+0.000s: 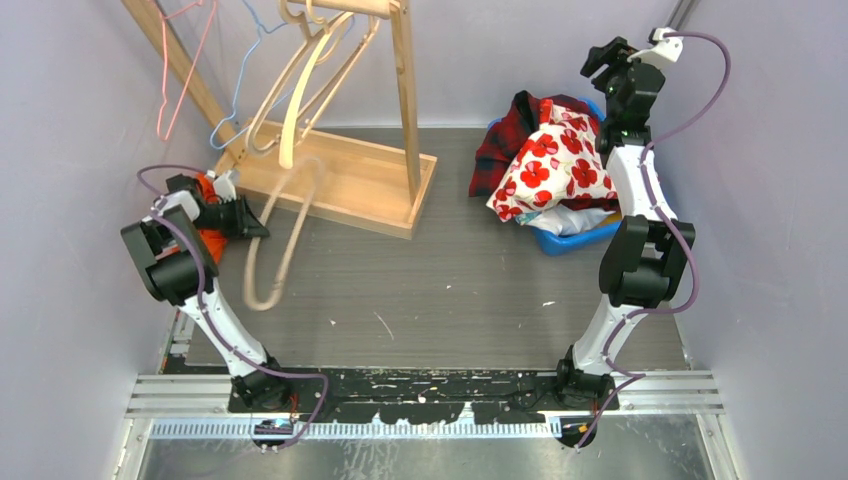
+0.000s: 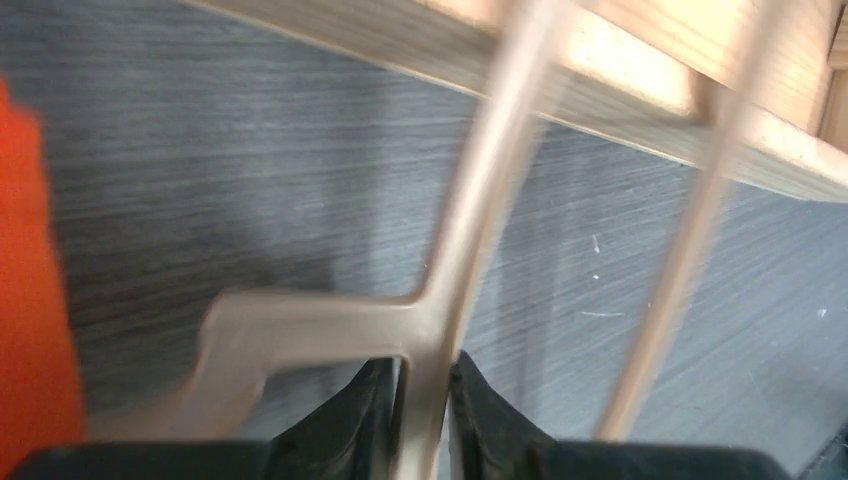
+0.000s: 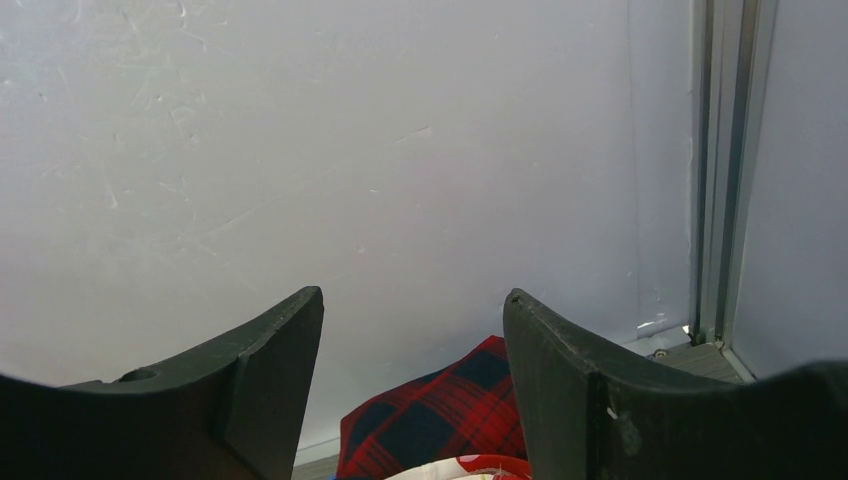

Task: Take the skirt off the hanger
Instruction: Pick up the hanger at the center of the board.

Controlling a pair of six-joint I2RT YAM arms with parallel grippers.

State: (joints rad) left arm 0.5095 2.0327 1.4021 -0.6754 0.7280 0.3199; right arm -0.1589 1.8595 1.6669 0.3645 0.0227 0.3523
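My left gripper (image 1: 262,230) is shut on a bare beige hanger (image 1: 297,230) low over the table, and the hanger shows blurred. In the left wrist view its thin bar (image 2: 440,300) is pinched between the two black fingers (image 2: 425,375). An orange garment (image 1: 207,228), apparently the skirt, lies bunched on the table under that wrist, off the hanger; it also fills the left edge of the wrist view (image 2: 30,300). My right gripper (image 1: 600,60) is raised at the back right, open and empty (image 3: 412,320), facing the wall.
A wooden rack (image 1: 340,185) with more beige hangers (image 1: 310,80) stands at the back left, with red (image 1: 165,90) and blue (image 1: 235,100) wire hangers beside it. A blue basket (image 1: 575,240) below the right gripper holds floral (image 1: 555,165) and plaid (image 1: 505,140) clothes.
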